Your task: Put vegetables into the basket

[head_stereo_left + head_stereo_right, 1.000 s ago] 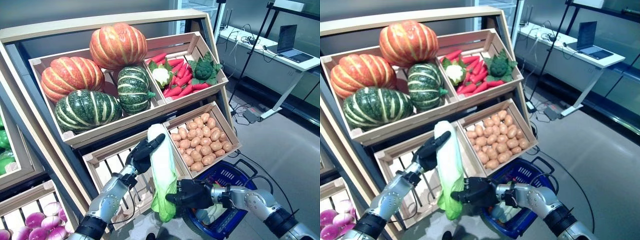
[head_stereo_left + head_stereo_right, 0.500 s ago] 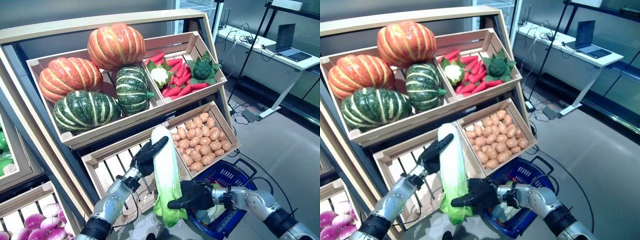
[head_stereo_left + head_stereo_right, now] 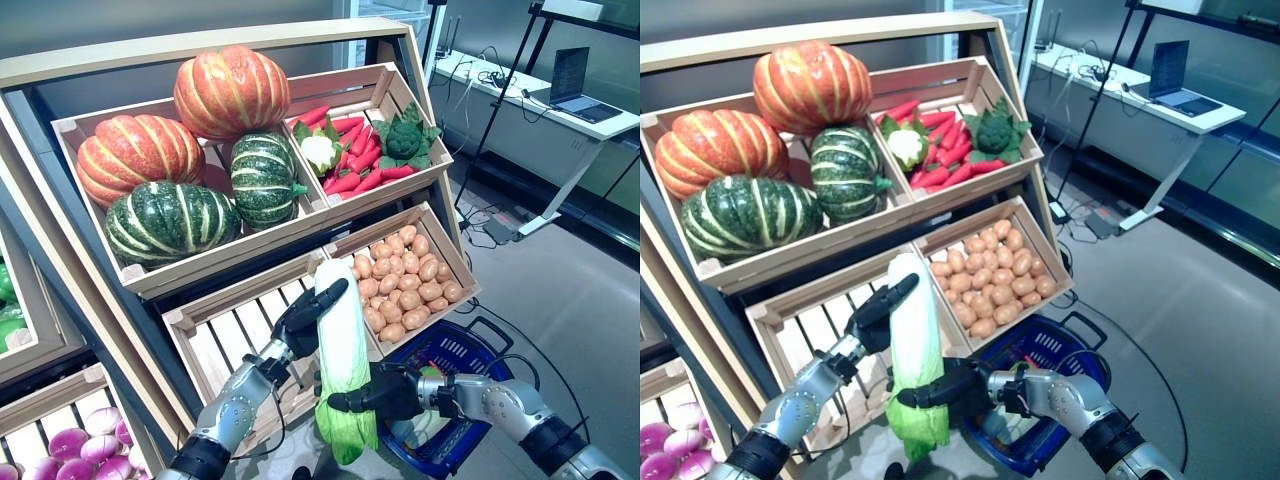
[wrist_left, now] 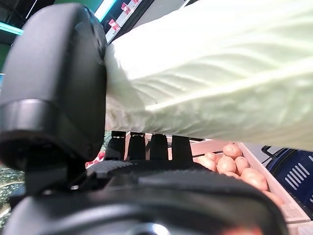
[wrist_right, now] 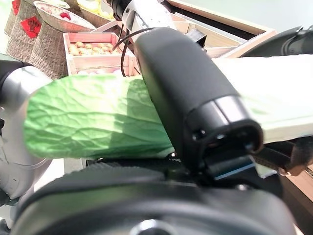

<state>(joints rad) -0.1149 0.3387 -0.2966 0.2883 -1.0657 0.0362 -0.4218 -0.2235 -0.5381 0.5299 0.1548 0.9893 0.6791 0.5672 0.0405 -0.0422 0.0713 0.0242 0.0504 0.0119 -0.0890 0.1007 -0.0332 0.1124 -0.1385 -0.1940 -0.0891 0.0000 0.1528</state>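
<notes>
Two hands on one cabbage (image 3: 341, 360), held upright in the air before the wooden stand (image 3: 200, 45).

Left eye view: left hand (image 3: 306, 320) curled round the cabbage's white upper half; right hand (image 3: 382, 390) closing round its green leafy lower half. Cabbage just left of the blue basket (image 3: 452, 345) on the grey floor (image 3: 560, 300), not inside it, its leaves hanging beside the rim. Behind it, a slatted lower crate (image 3: 225, 330). Right of that, a crate of potatoes (image 3: 405, 285). Upper row: two orange pumpkins (image 3: 232, 92) and two striped green pumpkins (image 3: 170, 220) in one crate; red peppers (image 3: 355, 160), a cauliflower (image 3: 320, 152) and broccoli (image 3: 405, 140) in the next. Purple onions (image 3: 85, 465) at lower left. Desk with laptop (image 3: 575, 85) at far right.

Right eye view: same arrangement; basket partly hidden behind the right arm, something pale and green lying in it, too hidden to identify.

Left wrist view: thumb (image 4: 58, 93) pressed against the pale cabbage leaf, fingers (image 4: 146, 147) wrapped under it; potatoes and a blue corner of the basket beyond.

Right wrist view: thumb (image 5: 190, 98) laid across the cabbage where green leaf meets white stalk, the hand still closing; left hand visible at the far end.
</notes>
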